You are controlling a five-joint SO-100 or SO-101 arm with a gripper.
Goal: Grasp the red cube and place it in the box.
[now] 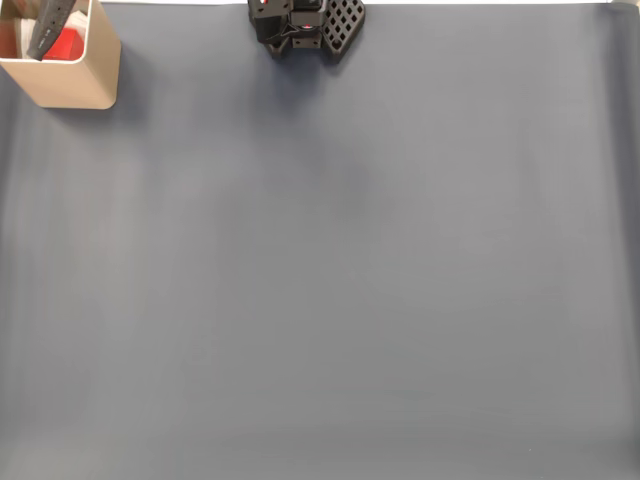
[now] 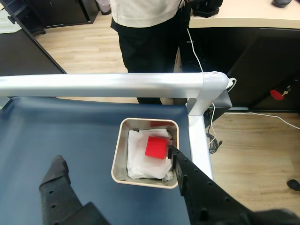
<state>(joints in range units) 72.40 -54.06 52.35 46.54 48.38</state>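
Note:
The red cube [image 2: 156,146] lies on crumpled white paper inside the tan box [image 2: 119,159], free of the fingers. In the wrist view my gripper [image 2: 115,157] hovers over the box, open, with one dark finger left of the box and the other over its right rim. In the fixed view the box [image 1: 75,85] stands at the top left corner of the mat, the red cube [image 1: 66,46] shows inside it, and one dark finger [image 1: 48,28] reaches down over it.
The arm's black base [image 1: 305,25] sits at the top middle of the grey mat [image 1: 330,280]. A silver rail [image 2: 108,84] runs along the table edge just beyond the box. A person [image 2: 145,28] stands behind that rail.

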